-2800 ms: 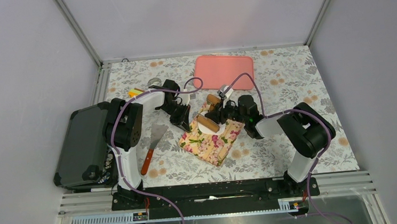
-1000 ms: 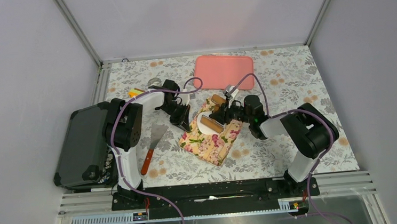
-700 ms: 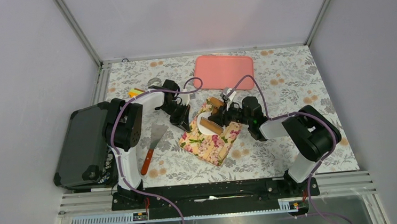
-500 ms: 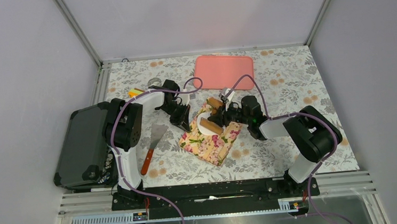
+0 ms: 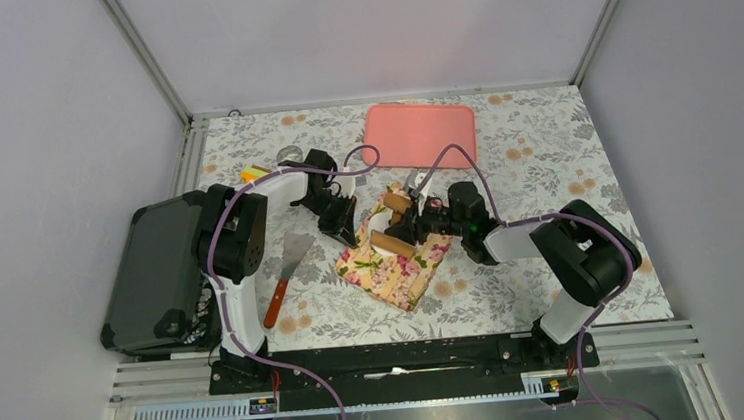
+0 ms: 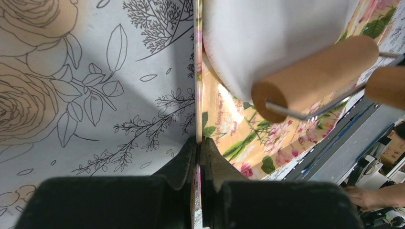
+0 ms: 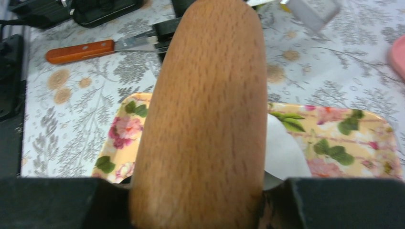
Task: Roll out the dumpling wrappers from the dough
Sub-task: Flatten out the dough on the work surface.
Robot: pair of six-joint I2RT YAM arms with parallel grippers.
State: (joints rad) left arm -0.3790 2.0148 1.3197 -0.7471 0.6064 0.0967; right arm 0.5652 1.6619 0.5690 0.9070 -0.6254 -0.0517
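Spatula (image 5: pixel 281 285): wooden handle nearest, blade just left of the floral tray.
Floral tray (image 5: pixel 390 272): skewed, one corner pointing near; the widest stretch of patterned surface (image 5: pixel 545 161) lies to its right.
Left pincer (image 6: pixel 198 155): pressed together on the tray's left edge.
Dough (image 6: pixel 267 33): flat white sheet on the far half of the tray, its rim short of the tray edge.
Rolling pin (image 6: pixel 315 71): roller on the dough's near side.
Right pincer (image 5: pixel 411 222): clamped on the pin's handle.
Pink tray (image 5: pixel 419 134): far, apart from the floral tray.
Change: roller sits nearer and further left than half a second ago, covering more dough.
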